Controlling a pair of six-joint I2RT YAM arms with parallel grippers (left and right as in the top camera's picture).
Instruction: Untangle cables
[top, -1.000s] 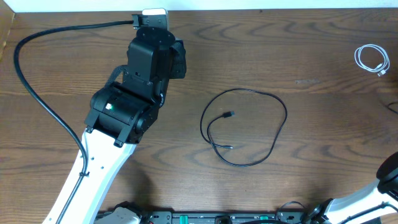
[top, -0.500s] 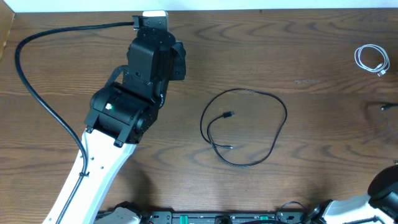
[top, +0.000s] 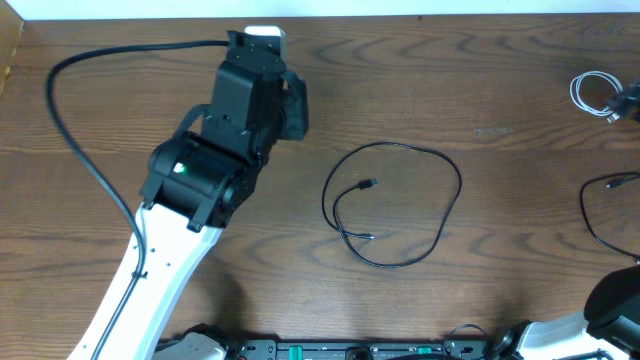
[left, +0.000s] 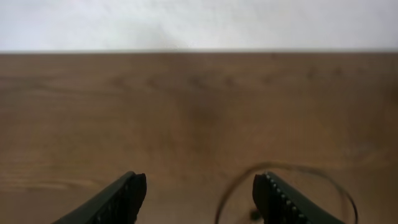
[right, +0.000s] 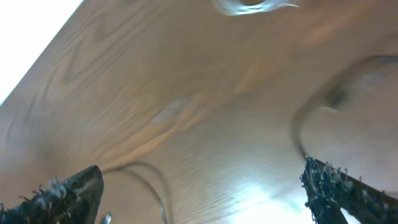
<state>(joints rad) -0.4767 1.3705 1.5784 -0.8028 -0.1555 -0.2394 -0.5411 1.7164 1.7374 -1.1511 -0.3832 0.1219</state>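
Well apart: black cable (top: 459, 190), white cable (top: 582, 84).

Robotics lab / test bench. Evidence, all placed vs the black cable (top: 392, 205) lying mid-surface:
- Under it: dark wood-grain surface (top: 500, 110).
- To its left in the overhead view: the left arm (top: 215, 150), black housings on a white link, w/ a small green light (top: 181, 168) lit on its body.
- Farther left of the cable: a thick black wire (top: 150, 45) loops away from that arm.
- Near right corner, well apart from the cable: the right arm (top: 612, 300), also white & black.
- Along the near edge, below the cable: a black mounting rail (top: 330, 350) w/ connectors.
- Beyond the far edge, past the cable: plain white backdrop (top: 450, 8), also seen in the left wrist view.
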